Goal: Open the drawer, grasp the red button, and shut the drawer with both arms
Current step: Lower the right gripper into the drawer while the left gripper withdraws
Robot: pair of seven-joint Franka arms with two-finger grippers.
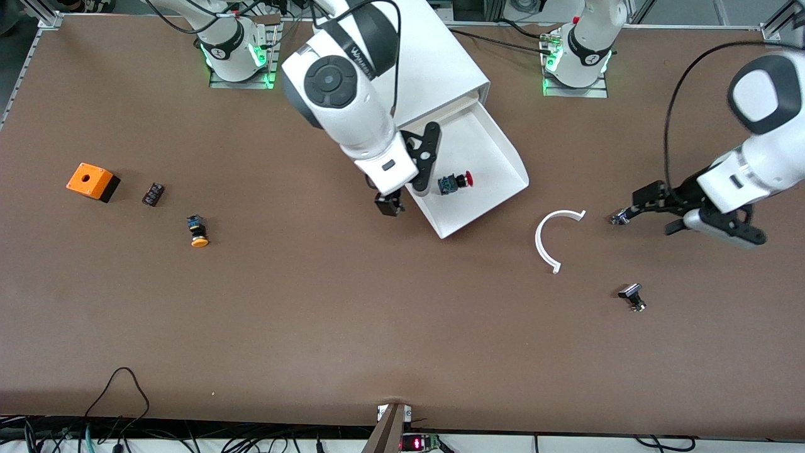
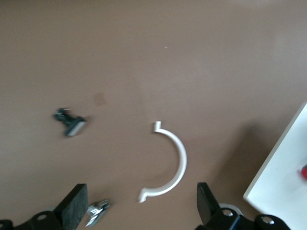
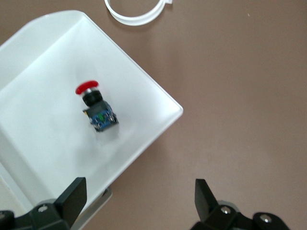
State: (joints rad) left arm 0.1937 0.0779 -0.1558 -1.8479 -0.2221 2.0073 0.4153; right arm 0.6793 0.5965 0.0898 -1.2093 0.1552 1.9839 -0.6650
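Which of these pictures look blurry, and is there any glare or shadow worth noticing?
Front view: sharp, evenly lit, green lights glowing at both arm bases. Left wrist view: soft and smeared, the white half-ring fuzzy, a dark shadow beside the drawer. Right wrist view: the button slightly blurred, the drawer's white floor washed out by glare.

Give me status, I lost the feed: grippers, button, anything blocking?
Right gripper open over drawer edge. Left gripper open, off by white ring. Drawer open, button lying inside, ungrabbed. Nothing blocking.
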